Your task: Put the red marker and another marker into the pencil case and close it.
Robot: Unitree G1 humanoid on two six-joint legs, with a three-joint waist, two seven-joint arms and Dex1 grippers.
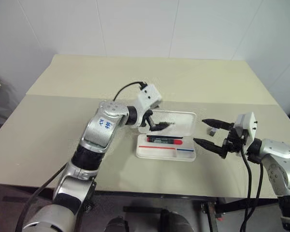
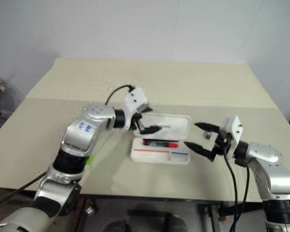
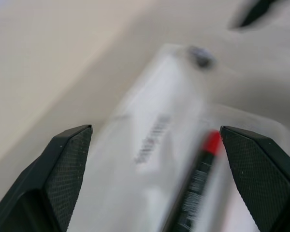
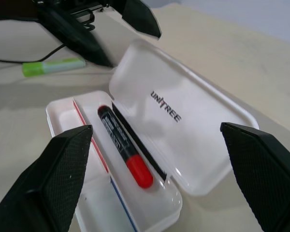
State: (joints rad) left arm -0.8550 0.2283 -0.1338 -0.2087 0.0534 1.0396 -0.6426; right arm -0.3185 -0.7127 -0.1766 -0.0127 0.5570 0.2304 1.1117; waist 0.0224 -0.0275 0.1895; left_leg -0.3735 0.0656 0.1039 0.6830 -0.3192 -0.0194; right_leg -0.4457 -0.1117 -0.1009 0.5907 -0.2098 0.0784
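White walls stood behind a beige bench (image 1: 63, 140) that carried the pencil case (image 1: 166, 151) near its front edge. The pencil case was white, with rounded corners, and its hinged lid (image 4: 183, 121) stood raised at the far side, the dark "UNITREE" lettering visible on the inner face. Inside the tray, a red stripe and a blue stripe ran along the middle. The red marker (image 4: 123, 145) lay flat in the tray, lengthwise, close to the hinge side, with its black middle section and a red end showing. The light green marker (image 4: 53, 66) lay on the bench outside the case, on the robot's left side of it, partly hidden by the left arm in the head views. The left hand (image 1: 157, 126) hung over the hinge side of the case, just in front of the raised lid, with its two black fingers spread apart and holding nothing. The right hand (image 1: 207, 131) hovered just beside the right end of the case, pointing toward it, its fingers also spread wide and empty. A small grey object (image 1: 212, 130) lay on the bench between the right fingers; its nature could not be determined.
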